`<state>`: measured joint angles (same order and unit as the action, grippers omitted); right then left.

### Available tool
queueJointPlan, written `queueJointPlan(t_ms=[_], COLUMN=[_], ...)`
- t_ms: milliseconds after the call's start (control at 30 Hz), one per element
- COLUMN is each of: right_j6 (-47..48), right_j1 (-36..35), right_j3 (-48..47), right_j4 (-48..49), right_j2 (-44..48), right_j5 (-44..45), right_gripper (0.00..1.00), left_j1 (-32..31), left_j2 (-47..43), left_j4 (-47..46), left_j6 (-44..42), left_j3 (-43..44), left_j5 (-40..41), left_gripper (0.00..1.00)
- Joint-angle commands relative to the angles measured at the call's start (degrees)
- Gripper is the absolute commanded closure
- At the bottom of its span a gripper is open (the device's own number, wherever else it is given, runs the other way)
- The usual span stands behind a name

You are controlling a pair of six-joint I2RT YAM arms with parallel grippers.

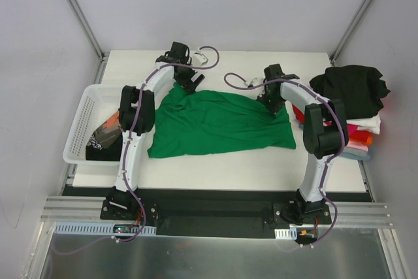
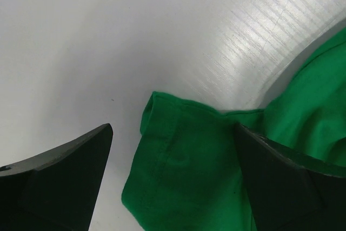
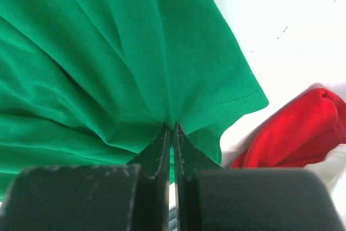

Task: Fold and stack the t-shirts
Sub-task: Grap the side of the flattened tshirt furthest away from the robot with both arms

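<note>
A bright green t-shirt (image 1: 219,125) lies spread and wrinkled in the middle of the table. My left gripper (image 1: 190,82) is open over its far left corner, and a green sleeve (image 2: 184,166) lies between the spread fingers. My right gripper (image 1: 274,106) is shut on the green t-shirt (image 3: 108,68) at its far right edge, with the cloth bunched into folds at the fingertips. A stack of folded t-shirts (image 1: 359,129) stands at the right, a black one (image 1: 353,89) on top and white, red and pink ones below. A red t-shirt (image 3: 297,133) shows in the right wrist view.
A white mesh basket (image 1: 88,106) stands at the table's left edge and holds a black t-shirt with orange and white print (image 1: 108,135). The walls of the enclosure close in the back and both sides.
</note>
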<state>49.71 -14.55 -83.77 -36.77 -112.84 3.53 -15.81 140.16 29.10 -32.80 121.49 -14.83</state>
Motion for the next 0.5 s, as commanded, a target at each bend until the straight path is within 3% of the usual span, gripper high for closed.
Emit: queueJointPlan(t_ms=[0,67,233,467], right_j6=[-0.05,-0.14,-0.06,-0.23], right_j1=[0.13,0.13,0.22,0.13], right_j3=[0.62,0.88,1.94,2.82], right_j4=[-0.23,-0.14,-0.05,-0.05], right_j2=[4.47,4.64,5.52,7.01], right_j5=[-1.51,-1.51,-1.77,-1.86], right_gripper=[0.99,0.99,0.99,0.99], left_j1=[-0.18,-0.36,-0.36,-0.36], left_j2=[0.99,1.78,3.45,4.25], left_j4=[2.98,3.33,3.77,4.03], left_j6=[-1.57,-2.18,-2.36,-1.83], left_j3=[4.36,5.76,7.88,8.41], left_j5=[1.47,1.99,2.26,2.09], left_gripper=[0.06,0.05,0.20,0.24])
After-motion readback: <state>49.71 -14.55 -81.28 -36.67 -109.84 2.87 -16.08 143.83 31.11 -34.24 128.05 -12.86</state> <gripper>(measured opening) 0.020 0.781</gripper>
